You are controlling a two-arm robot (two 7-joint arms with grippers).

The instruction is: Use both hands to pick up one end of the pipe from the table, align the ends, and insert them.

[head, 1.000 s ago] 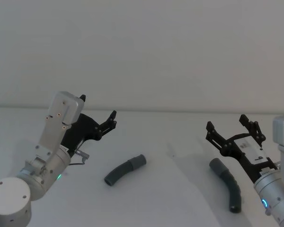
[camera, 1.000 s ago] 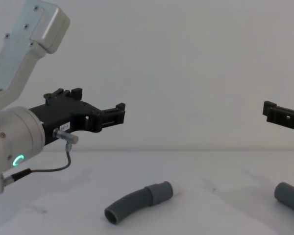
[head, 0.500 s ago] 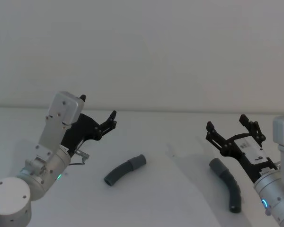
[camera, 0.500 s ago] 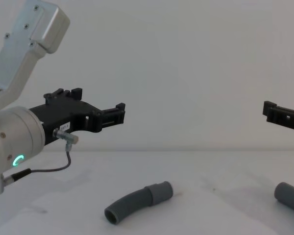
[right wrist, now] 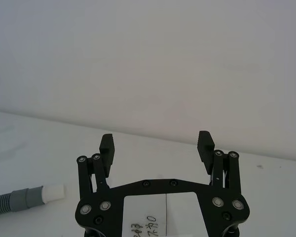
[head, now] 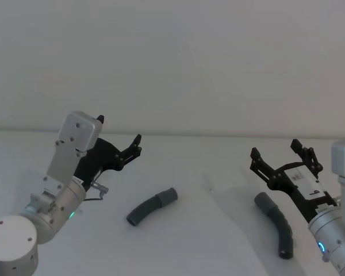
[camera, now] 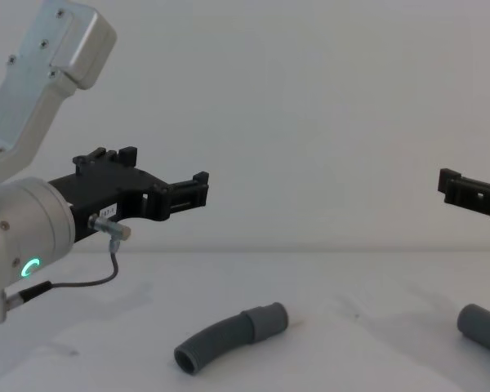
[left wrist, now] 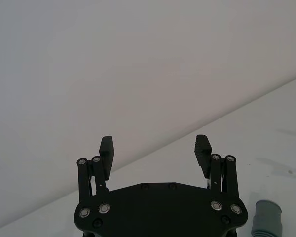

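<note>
Left gripper [head: 119, 131] mid-left, right gripper [head: 275, 148] lower right: both wide open, empty. One hose piece [head: 152, 206] lies centre-bottom on table [head: 213, 247], other hose piece [head: 279, 223] lower right. Best descend squarely, grip ribs just behind cuffs [head: 170, 194], leaving them clear.

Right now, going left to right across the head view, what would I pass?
The left gripper, open → curved grey hose piece → right gripper, open.
</note>
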